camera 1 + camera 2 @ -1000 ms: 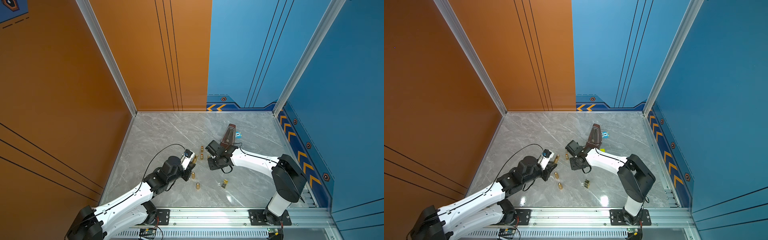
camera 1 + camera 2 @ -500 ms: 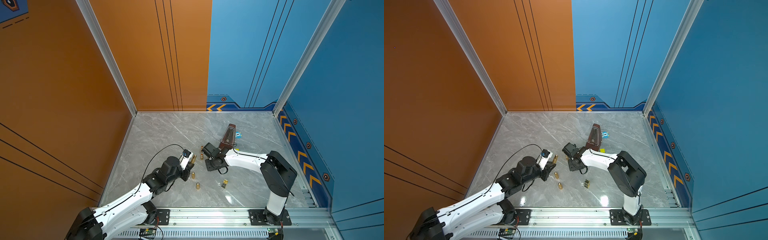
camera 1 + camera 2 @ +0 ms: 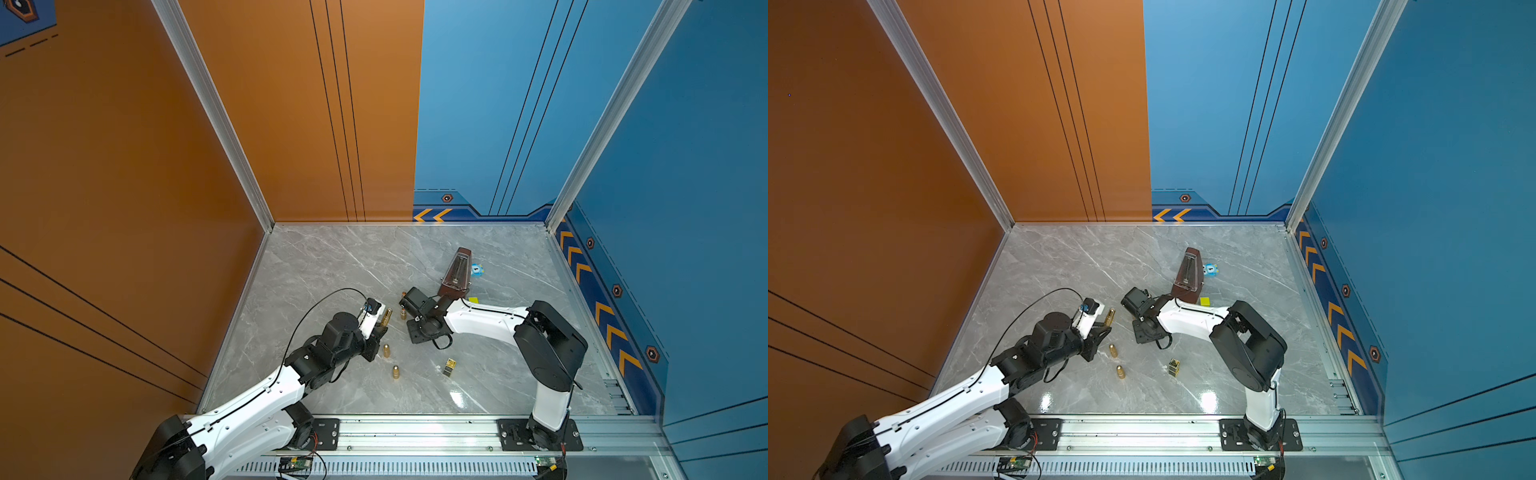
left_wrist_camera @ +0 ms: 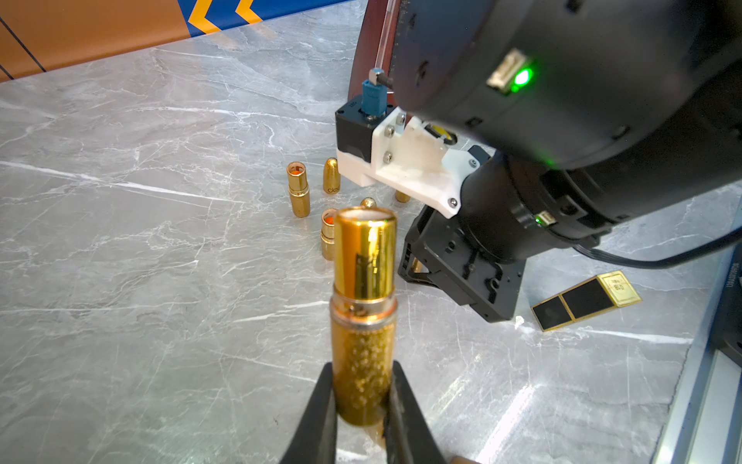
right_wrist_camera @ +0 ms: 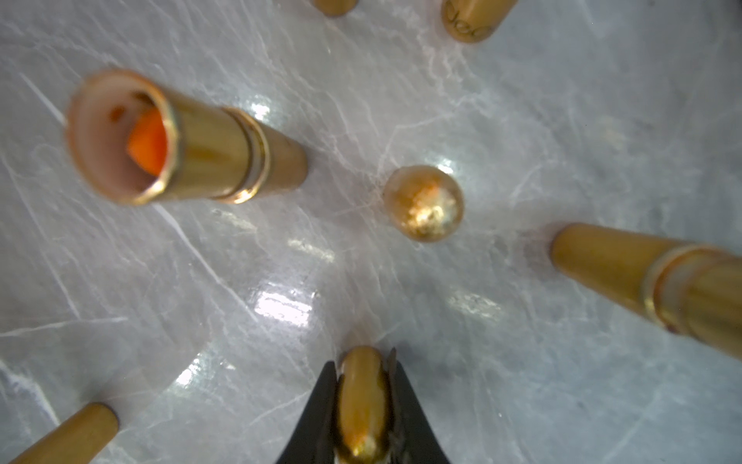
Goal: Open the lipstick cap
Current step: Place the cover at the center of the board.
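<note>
The lipstick (image 4: pixel 363 313) is uncapped and upright above the middle of the worktop (image 4: pixel 140 281), its glittery lower end pinched between the jaws of my left gripper (image 4: pixel 361 385). A gold cap (image 5: pixel 363 401) is apart from it, clamped in my right gripper (image 5: pixel 361 359), which points down at the worktop just beside. An open lipstick (image 4: pixel 298 189) and a loose cap (image 4: pixel 331 175) stand close by, and a black-and-gold lipstick (image 4: pixel 586 299) lies nearer the front edge.

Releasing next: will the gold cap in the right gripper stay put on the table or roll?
Laid sideways it would likely roll: the gold cap in the right gripper is round and dome-tipped. Open end down it should stand, as a neighbouring cap does. Its glossy shell looks slippery.
</note>
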Tool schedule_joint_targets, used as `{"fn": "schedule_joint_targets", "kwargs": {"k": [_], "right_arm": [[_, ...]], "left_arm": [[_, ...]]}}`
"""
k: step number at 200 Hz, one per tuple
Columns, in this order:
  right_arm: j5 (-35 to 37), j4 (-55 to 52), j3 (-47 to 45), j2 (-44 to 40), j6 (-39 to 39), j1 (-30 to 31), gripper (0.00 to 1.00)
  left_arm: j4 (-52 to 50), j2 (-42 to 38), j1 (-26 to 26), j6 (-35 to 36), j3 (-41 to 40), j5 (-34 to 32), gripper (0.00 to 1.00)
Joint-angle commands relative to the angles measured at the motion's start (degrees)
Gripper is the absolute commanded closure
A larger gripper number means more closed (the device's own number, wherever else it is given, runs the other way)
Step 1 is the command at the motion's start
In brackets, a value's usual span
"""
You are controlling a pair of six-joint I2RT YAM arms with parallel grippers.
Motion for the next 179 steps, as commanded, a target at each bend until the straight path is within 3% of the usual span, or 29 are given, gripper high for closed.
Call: {"fn": "schedule_joint_targets", "kwargs": {"k": [1, 86, 179], "right_arm": [[1.8, 0.1, -0.7, 0.7, -0.4, 0.5, 0.76], [1.8, -0.1, -0.7, 0.1, -0.7, 0.6, 0.66], [1.8, -0.4, -1.1, 1.2, -0.5, 0.6, 0.63]], "left_arm": [[1.4, -0.5, 0.6, -0.4, -0.6, 0.4, 1.0], [1.4, -0.8, 0.7, -0.6, -0.6, 1.0, 1.0], [1.4, -1.1, 0.7, -0.6, -0.7, 1.0, 1.0]]}}
